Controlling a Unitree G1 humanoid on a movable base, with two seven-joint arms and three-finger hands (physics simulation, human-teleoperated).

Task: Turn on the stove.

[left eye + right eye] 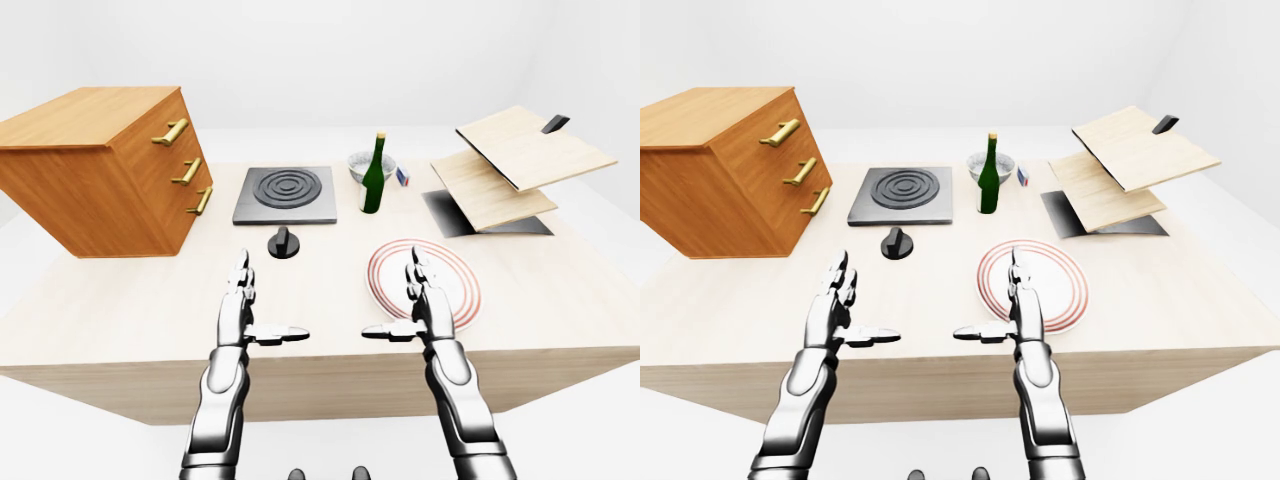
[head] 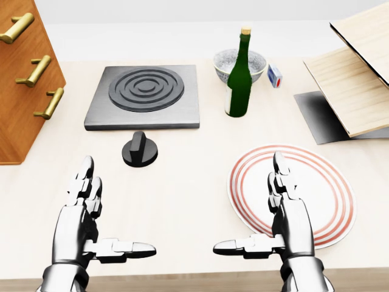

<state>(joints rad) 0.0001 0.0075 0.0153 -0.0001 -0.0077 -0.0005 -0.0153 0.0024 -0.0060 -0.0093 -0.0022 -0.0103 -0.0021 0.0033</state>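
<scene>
Two shiny robot hands float low over the pale wooden counter [image 2: 182, 194]. The left hand [image 2: 82, 210] and the right hand [image 2: 289, 210] both have their fingers [image 2: 278, 173] stretched out flat, thumbs poking toward each other, holding nothing. The right hand is partly over a white plate [image 2: 331, 201] with red rings.

The stove [image 2: 144, 96] is a flat gray square with round rings on top. It sits farther away, a bit left of the middle. Its black knob [image 2: 140, 150] sits on the counter just on the near side of it, well apart from both hands.

To the right of the stove stands a green bottle [image 2: 239, 76] with a pale cap. Just past the bottle is a gray bowl [image 2: 228, 62]. Near the bowl lies a small box [image 2: 275, 76] in blue, white and red; it may have writing, but it is too small to read.

Far left is a wooden chest of drawers [image 1: 95, 175] with gold handles. Far right, light wooden boards [image 1: 520, 160] lean over a dark flat sheet [image 1: 445, 212].
</scene>
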